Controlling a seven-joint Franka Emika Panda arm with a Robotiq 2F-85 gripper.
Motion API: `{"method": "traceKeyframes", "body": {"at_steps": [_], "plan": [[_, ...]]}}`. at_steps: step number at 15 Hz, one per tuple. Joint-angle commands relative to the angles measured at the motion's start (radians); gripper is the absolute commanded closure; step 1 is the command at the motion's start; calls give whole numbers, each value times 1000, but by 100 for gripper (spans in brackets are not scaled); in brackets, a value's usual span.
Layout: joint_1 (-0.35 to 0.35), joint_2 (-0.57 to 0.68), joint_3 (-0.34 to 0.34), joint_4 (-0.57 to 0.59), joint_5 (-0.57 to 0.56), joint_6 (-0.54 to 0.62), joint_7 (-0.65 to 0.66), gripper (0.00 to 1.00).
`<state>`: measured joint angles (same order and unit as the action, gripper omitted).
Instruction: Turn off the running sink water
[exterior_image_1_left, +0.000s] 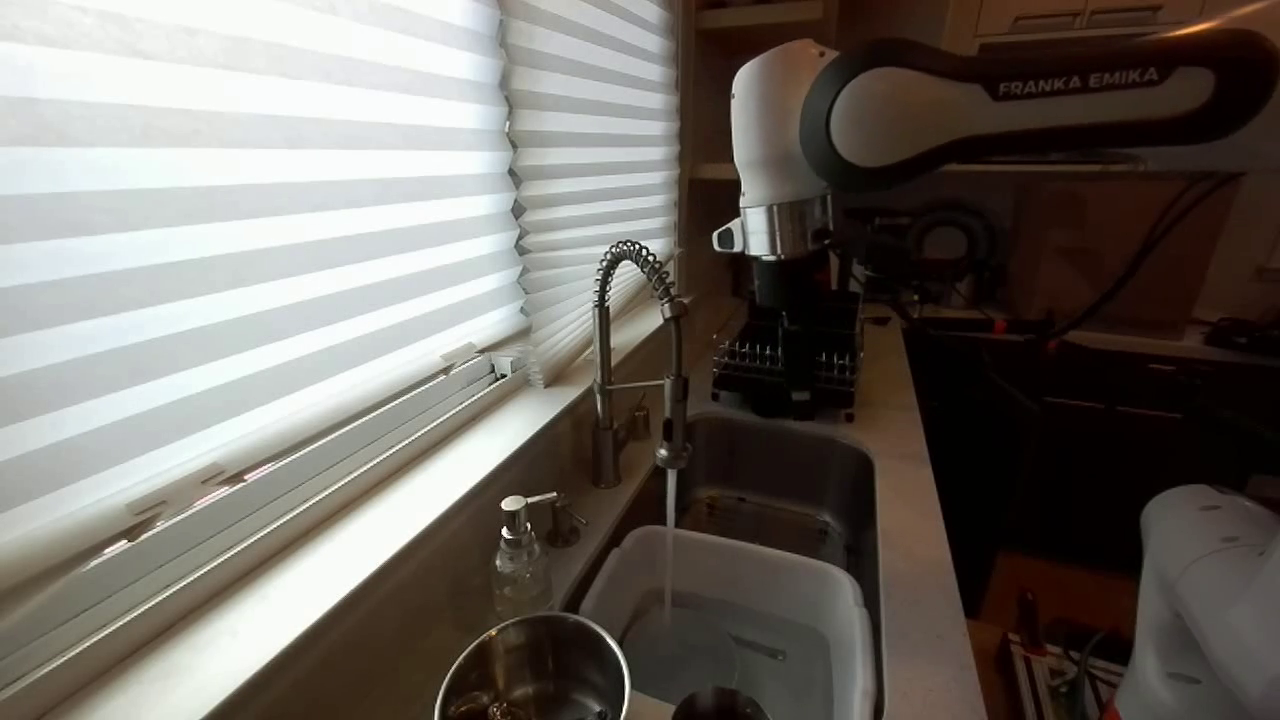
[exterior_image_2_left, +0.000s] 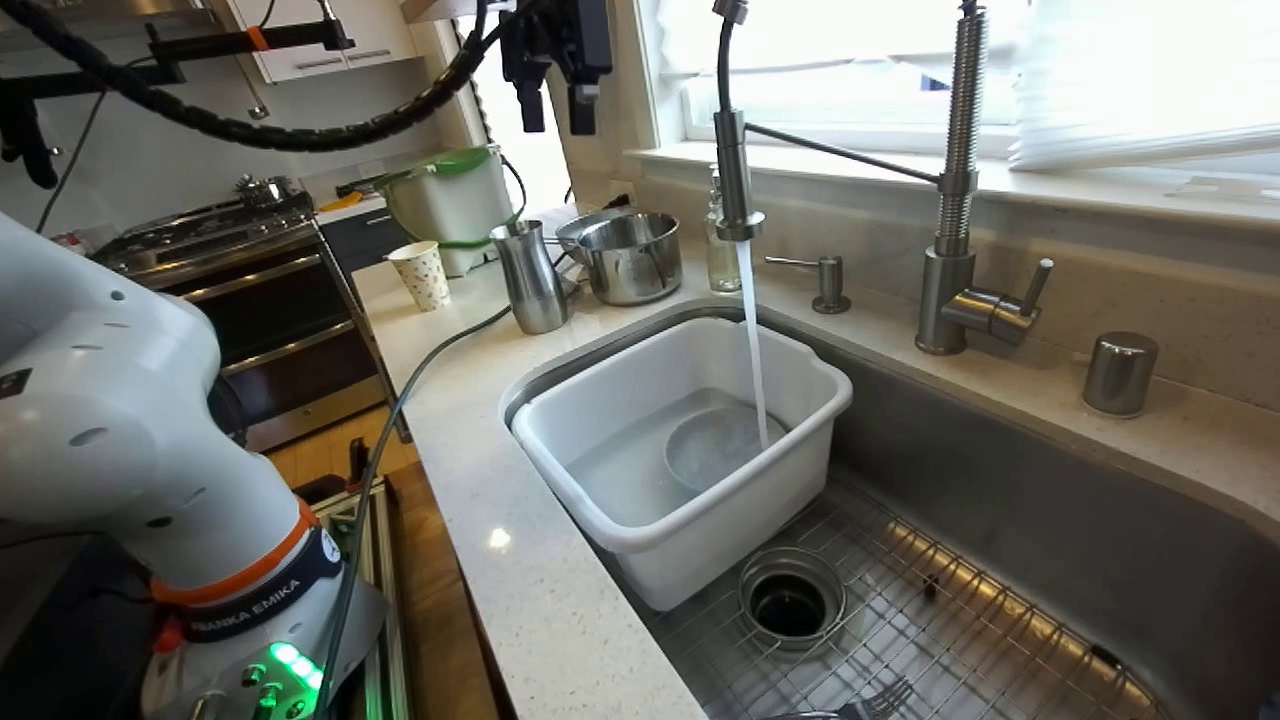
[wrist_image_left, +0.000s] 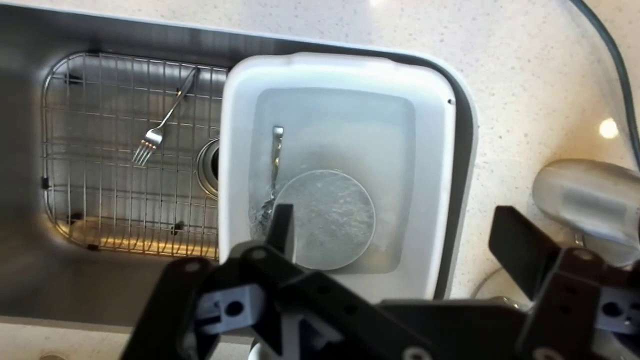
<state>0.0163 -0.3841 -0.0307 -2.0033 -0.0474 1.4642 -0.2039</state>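
Note:
The steel sink (exterior_image_2_left: 1040, 500) has an arched chrome faucet (exterior_image_2_left: 957, 200), also in an exterior view (exterior_image_1_left: 603, 400). A stream of water (exterior_image_2_left: 752, 340) falls from its spout into a white tub; it shows too in an exterior view (exterior_image_1_left: 669, 540). The faucet's side lever (exterior_image_2_left: 1037, 285) points up. My gripper (wrist_image_left: 395, 217) is open and empty, fingers wide apart above the tub and counter in the wrist view. In an exterior view my gripper (exterior_image_2_left: 557, 115) hangs fingers down, high up and apart from faucet and lever. The faucet is not clear in the wrist view.
The white tub (exterior_image_2_left: 690, 510) sits in the sink holding water and a round dish. A soap bottle (exterior_image_1_left: 522, 570), a steel pot (exterior_image_2_left: 635, 265), a steel pitcher (exterior_image_2_left: 533, 280) and a paper cup (exterior_image_2_left: 425, 278) stand around. A dish rack (exterior_image_1_left: 735, 375) is behind. A fork (wrist_image_left: 160, 127) lies on the grid.

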Motion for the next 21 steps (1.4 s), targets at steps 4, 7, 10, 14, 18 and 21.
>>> {"method": "traceKeyframes", "body": {"at_steps": [4, 7, 10, 14, 18, 21], "plan": [[-14, -32, -103, -64, -94, 70, -293, 0], [-21, -25, -161, -88, -87, 148, -412, 0], [-29, -16, -216, -114, -30, 220, -514, 0], [-45, -1, -201, -87, -40, 198, -488, 0], [-43, -2, -192, -87, -41, 197, -487, 0], [-47, 43, -208, -66, -48, 217, -514, 0]]}}
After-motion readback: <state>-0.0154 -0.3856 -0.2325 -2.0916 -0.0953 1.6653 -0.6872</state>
